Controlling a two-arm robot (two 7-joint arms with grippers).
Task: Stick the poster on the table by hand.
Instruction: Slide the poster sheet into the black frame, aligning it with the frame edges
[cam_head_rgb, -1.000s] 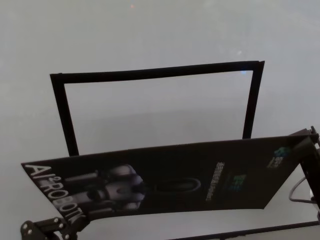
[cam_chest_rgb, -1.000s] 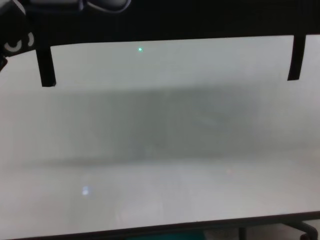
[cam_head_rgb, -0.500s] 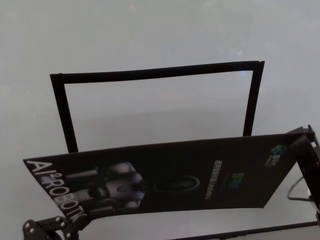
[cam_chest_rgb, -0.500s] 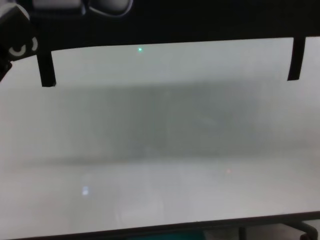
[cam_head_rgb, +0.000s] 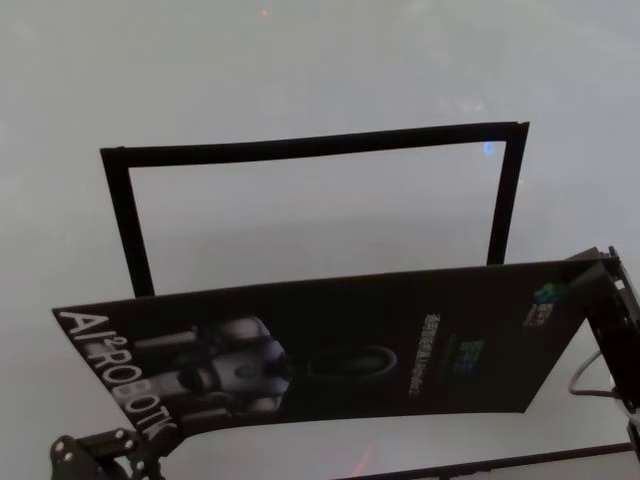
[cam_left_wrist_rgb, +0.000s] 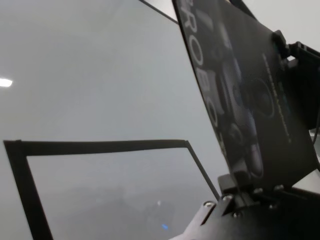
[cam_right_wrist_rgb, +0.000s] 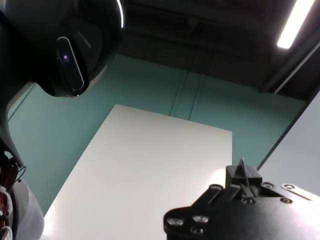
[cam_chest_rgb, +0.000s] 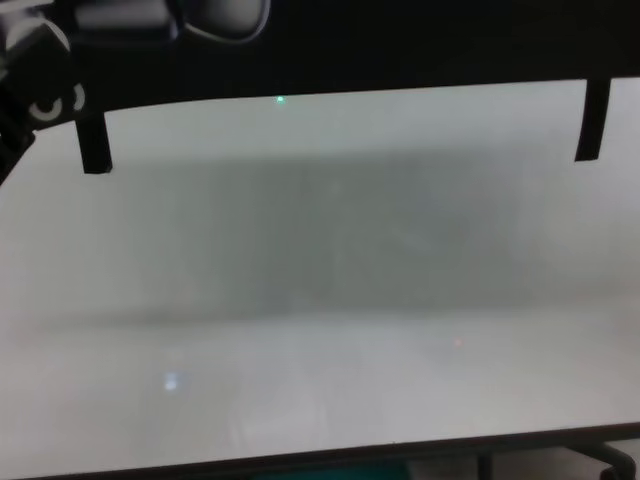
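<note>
Black and glossy, the poster (cam_head_rgb: 340, 350) hangs tilted above the white table (cam_head_rgb: 300, 60), near a three-sided outline of black tape strips (cam_head_rgb: 310, 146). The left gripper (cam_head_rgb: 100, 452) pinches its "ROBOTIK" corner; the right gripper (cam_head_rgb: 612, 320) clamps the opposite corner. A grey-white robot figure shows beside the lettering.

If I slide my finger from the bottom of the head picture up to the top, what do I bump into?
Left claw → poster held up in the air → side strips of the black tape frame → top strip of the frame → bare white table.
</note>
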